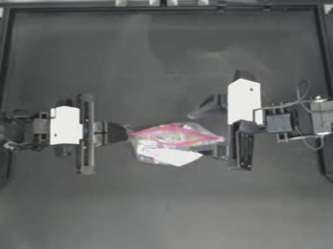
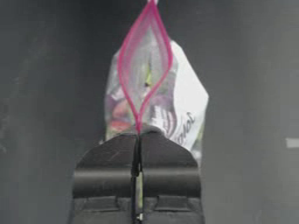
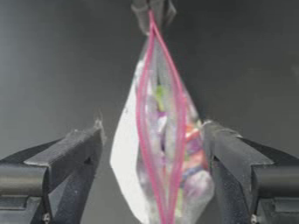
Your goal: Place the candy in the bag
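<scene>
In the top view, the bag (image 1: 174, 143) is seen between the two claws, over the middle of the dark surface (image 1: 162, 209). The left claw (image 1: 120, 133) is touching one end of the bag, and the right claw (image 1: 221, 150) is just beside the other end. Candy (image 1: 170, 137) in mixed colours is seen inside through the clear film.

In the left wrist view, the left claw (image 2: 139, 136) is pressed together on the end of the pink zipper strip (image 2: 125, 57). The mouth is held open like a narrow leaf just beyond the claw. Red and green pieces are seen low inside the bag.

In the right wrist view, the right claw (image 3: 153, 135) is spread, with one finger (image 3: 79, 146) at each side of the bag and the open mouth between them. Whether the fingers touch the film cannot be told.

The bag is judged light, soft and crinkly, and probably slippery. The zipper strip is its stiffest part, so it is best taken hold of there.
</scene>
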Robot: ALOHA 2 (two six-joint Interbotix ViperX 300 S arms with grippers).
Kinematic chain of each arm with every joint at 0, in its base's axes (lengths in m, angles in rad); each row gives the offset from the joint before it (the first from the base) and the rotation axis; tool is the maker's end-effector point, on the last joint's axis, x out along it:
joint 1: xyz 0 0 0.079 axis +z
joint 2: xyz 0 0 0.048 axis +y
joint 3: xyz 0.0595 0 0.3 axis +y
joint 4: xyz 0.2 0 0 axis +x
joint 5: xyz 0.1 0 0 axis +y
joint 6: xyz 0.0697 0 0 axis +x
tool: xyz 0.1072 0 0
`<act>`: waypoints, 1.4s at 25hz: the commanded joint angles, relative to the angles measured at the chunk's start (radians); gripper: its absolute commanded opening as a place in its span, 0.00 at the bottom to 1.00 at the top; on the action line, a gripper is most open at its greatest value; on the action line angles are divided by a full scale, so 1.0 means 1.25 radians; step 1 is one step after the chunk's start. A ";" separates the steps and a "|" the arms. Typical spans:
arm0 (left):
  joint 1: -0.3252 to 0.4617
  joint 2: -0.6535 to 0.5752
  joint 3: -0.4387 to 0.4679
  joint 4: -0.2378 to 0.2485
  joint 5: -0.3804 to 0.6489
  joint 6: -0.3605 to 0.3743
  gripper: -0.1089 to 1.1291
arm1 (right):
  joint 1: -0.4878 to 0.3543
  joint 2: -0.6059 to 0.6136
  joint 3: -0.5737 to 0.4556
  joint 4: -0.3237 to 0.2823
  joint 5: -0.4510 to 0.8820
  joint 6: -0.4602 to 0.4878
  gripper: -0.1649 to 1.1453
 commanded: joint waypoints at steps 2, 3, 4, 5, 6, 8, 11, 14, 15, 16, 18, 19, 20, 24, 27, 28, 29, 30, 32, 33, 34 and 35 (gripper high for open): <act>-0.001 -0.043 0.004 -0.001 -0.007 0.001 0.14 | 0.000 -0.018 -0.009 0.012 0.007 0.001 0.86; -0.002 -0.043 0.006 0.000 -0.007 0.001 0.14 | 0.000 -0.018 -0.009 0.015 0.007 0.001 0.86; -0.002 -0.043 0.009 -0.001 -0.009 0.001 0.14 | 0.000 -0.018 -0.009 0.016 0.009 0.001 0.86; -0.002 -0.043 0.010 -0.001 -0.009 0.001 0.14 | 0.000 -0.018 -0.009 0.016 0.009 0.001 0.86; -0.002 -0.043 0.013 0.000 -0.009 0.001 0.14 | 0.000 -0.018 -0.007 0.016 0.007 0.001 0.86; -0.002 -0.036 0.015 0.000 -0.009 0.000 0.16 | 0.000 -0.018 -0.009 0.016 0.009 0.001 0.86; -0.002 -0.020 0.011 -0.001 -0.009 -0.001 0.20 | 0.000 -0.017 -0.009 0.020 0.009 0.001 0.86; -0.005 -0.004 0.005 -0.001 -0.012 -0.001 0.31 | 0.000 -0.018 -0.009 0.022 0.009 0.001 0.86; -0.006 0.002 0.002 0.000 -0.016 -0.001 0.37 | 0.000 -0.018 -0.009 0.023 0.009 0.001 0.86; -0.007 0.006 0.002 -0.001 -0.023 0.000 0.42 | 0.000 -0.018 -0.009 0.023 0.007 0.001 0.86; -0.009 0.016 0.001 -0.001 -0.044 0.000 0.57 | 0.001 -0.018 -0.009 0.025 0.009 0.001 0.86; -0.009 0.021 0.001 -0.001 -0.054 0.000 0.64 | 0.000 -0.018 -0.009 0.025 0.007 0.001 0.86; -0.009 0.026 0.001 -0.001 -0.060 0.000 0.70 | 0.001 -0.018 -0.007 0.025 0.007 0.001 0.86; -0.007 0.043 0.001 -0.002 -0.070 -0.002 0.88 | 0.000 -0.018 -0.007 0.027 0.007 0.001 0.86; -0.005 0.047 0.001 -0.009 -0.076 -0.002 0.93 | 0.000 -0.018 -0.007 0.026 0.009 0.000 0.86; -0.005 0.045 0.001 -0.010 -0.077 -0.001 0.92 | 0.000 -0.018 -0.007 0.026 0.009 0.000 0.86; -0.002 0.044 0.001 -0.009 -0.077 0.000 0.92 | 0.000 -0.018 -0.009 0.025 0.009 0.000 0.86; -0.001 0.040 0.001 -0.010 -0.077 0.000 0.91 | 0.000 -0.018 -0.009 0.025 0.009 0.000 0.86; 0.001 0.034 0.001 -0.010 -0.077 0.000 0.91 | 0.000 -0.018 -0.009 0.022 0.009 0.000 0.86; 0.001 0.031 0.001 -0.010 -0.077 0.000 0.91 | 0.000 -0.018 -0.007 0.021 0.009 0.000 0.86; 0.001 0.025 0.001 -0.010 -0.077 0.000 0.91 | 0.000 -0.018 -0.009 0.021 0.007 0.000 0.86; 0.001 0.018 0.001 -0.010 -0.076 0.000 0.91 | 0.000 -0.018 -0.009 0.020 0.007 0.000 0.86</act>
